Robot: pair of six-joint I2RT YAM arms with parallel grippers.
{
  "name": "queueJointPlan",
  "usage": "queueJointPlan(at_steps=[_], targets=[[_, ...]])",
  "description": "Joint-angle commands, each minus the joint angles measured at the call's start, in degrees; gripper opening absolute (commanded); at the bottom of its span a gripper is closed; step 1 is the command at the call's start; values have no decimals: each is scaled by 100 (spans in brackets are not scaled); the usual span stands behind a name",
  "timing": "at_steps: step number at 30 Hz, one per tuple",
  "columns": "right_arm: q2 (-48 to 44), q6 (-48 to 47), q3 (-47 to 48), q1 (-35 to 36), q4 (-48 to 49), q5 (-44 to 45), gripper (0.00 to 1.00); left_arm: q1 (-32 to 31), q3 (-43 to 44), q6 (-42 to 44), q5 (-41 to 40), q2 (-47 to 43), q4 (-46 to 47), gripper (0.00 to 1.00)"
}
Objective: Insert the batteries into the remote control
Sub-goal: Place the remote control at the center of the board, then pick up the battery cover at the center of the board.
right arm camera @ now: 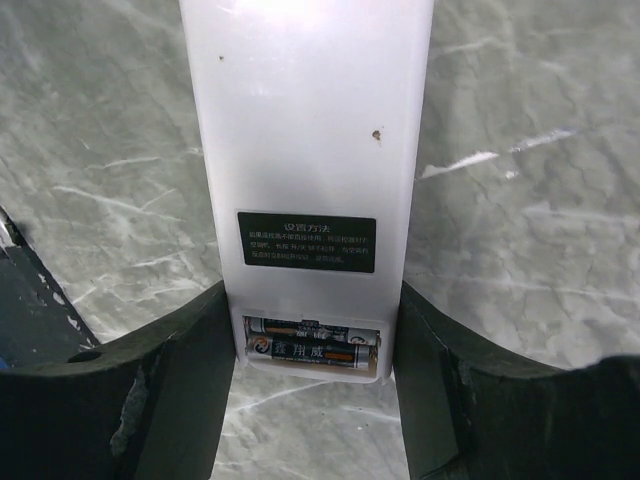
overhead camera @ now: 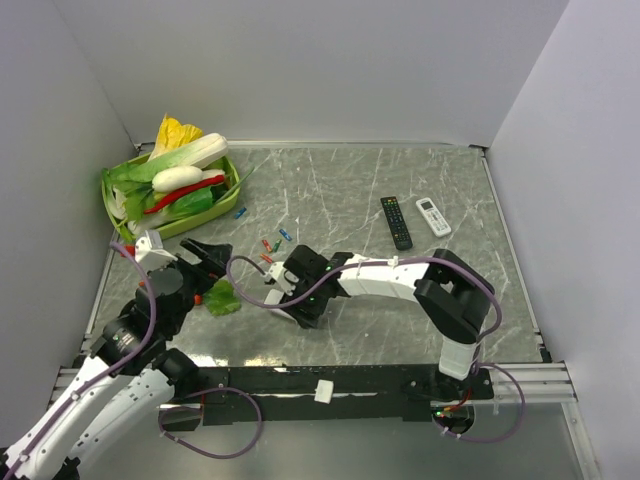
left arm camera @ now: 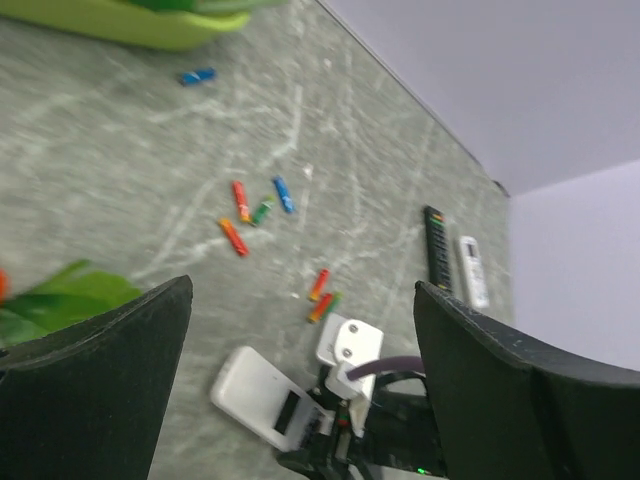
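Right pincer [right arm camera: 312, 335] clamps remote control [right arm camera: 308, 120] back-up, long axis straight ahead, battery bay [right arm camera: 312, 350] nearest; left pincer [left arm camera: 300, 300] wide.

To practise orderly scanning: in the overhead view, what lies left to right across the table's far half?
Green basket of vegetables, lone blue battery, cluster of loose batteries, long black remote, white remote with grey buttons.
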Motion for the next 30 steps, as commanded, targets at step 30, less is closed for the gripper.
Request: queueJointPlan(at_steps=[30], targets=[[-1595, 700, -765, 1447, -1131, -221, 95, 17, 508, 1048, -1149, 280, 63, 98]])
